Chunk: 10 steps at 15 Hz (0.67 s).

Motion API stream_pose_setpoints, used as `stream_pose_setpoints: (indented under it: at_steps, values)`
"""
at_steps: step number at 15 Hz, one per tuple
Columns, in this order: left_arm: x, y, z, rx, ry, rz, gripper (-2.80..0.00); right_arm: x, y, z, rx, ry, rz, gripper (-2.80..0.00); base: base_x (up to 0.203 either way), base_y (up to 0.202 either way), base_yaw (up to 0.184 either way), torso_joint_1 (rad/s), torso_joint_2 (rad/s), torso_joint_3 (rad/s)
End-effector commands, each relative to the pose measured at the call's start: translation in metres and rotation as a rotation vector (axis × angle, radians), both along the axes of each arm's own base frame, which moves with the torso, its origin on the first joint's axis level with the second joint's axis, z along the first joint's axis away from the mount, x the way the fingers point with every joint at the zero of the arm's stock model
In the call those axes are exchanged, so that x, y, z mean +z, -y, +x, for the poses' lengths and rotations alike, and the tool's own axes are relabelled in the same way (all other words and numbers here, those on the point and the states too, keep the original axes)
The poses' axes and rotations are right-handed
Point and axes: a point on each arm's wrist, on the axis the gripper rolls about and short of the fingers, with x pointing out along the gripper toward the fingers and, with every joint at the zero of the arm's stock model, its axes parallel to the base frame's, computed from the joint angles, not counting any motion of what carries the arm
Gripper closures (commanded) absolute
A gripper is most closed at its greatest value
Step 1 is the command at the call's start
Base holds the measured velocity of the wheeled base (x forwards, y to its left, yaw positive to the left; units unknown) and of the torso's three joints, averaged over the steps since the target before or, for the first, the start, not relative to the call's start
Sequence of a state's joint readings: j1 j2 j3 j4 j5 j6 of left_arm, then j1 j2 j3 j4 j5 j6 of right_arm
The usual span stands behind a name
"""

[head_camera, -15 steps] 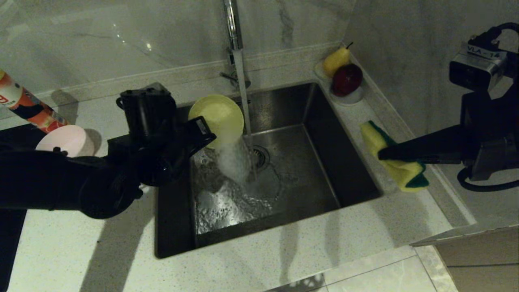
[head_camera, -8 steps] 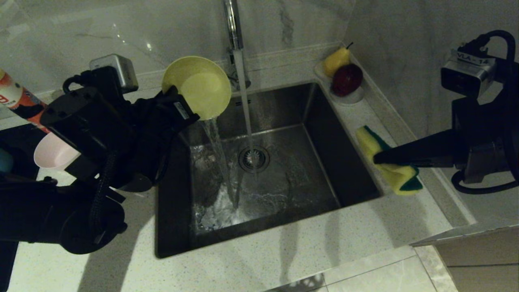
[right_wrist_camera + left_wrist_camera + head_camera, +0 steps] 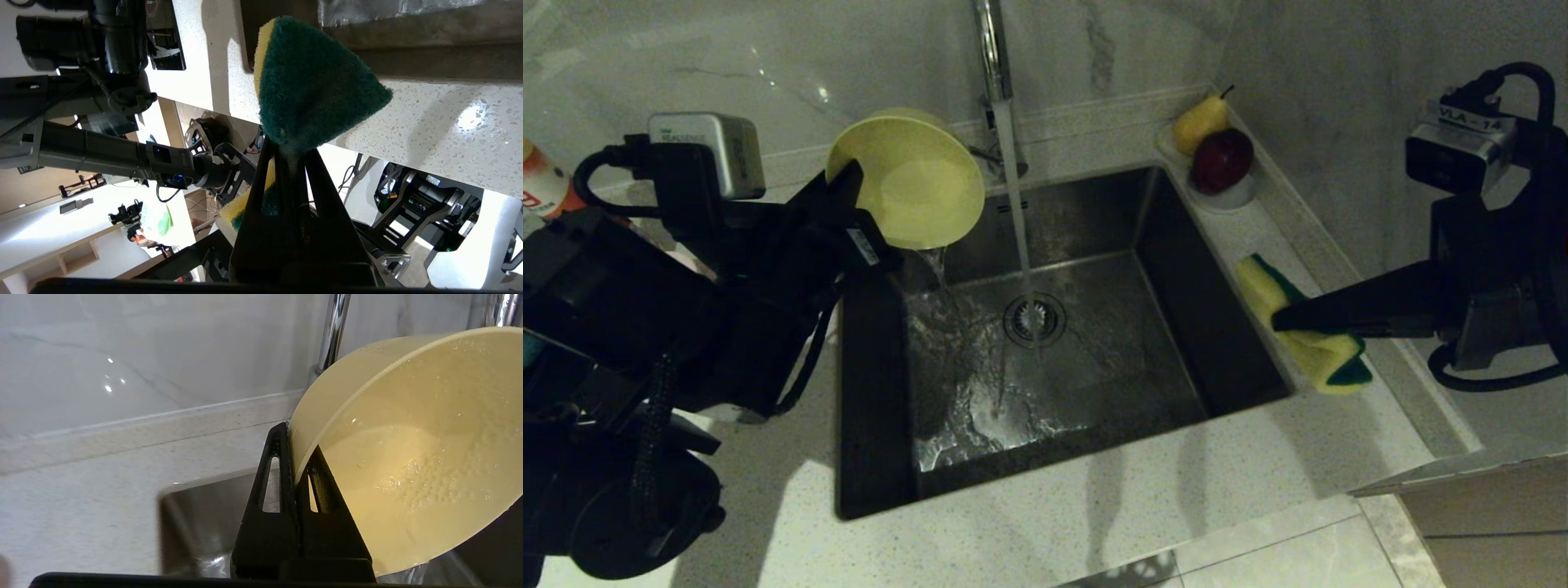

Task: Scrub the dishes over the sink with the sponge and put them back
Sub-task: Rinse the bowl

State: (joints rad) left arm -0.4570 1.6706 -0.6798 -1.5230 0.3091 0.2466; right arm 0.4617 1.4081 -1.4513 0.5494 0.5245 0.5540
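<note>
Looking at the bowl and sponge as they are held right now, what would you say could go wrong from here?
1. The left claw pinches only the rim of the wet yellow bowl, tilted and draining by the sink's left edge; it might slip or drip onto the counter.
2. The tap stream is running; swinging the bowl through it could splash.
3. The right claw grips the sponge mid-body, folding it, so scrubbing contact may be poor.

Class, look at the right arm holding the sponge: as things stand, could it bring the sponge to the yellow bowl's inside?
Probably yes. The round yellow plastic bowl, pinched at its rim by the left gripper, is tilted with its inside facing the green-and-yellow sponge in the right gripper; only the tap's water stream lies between.
</note>
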Motion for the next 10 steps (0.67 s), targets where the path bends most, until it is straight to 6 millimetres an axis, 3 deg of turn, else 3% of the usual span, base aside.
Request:
stream_pose_setpoints:
  at_steps: [1,10]
  values:
    - [-0.0005,-0.0030,-0.0061,0.013,0.003,0.025,0.00,0.0007,0.0004,-0.0009,0.000,-0.002,0.003,0.00,0.000,0.000,0.000,0.000,0.00,0.000]
    - [0.0033,-0.0109,-0.0072,0.060,0.010,0.012,0.00,-0.0009,0.0018,-0.0036,0.000,-0.007,0.000,0.00,0.000,0.000,0.000,0.000,0.00,0.000]
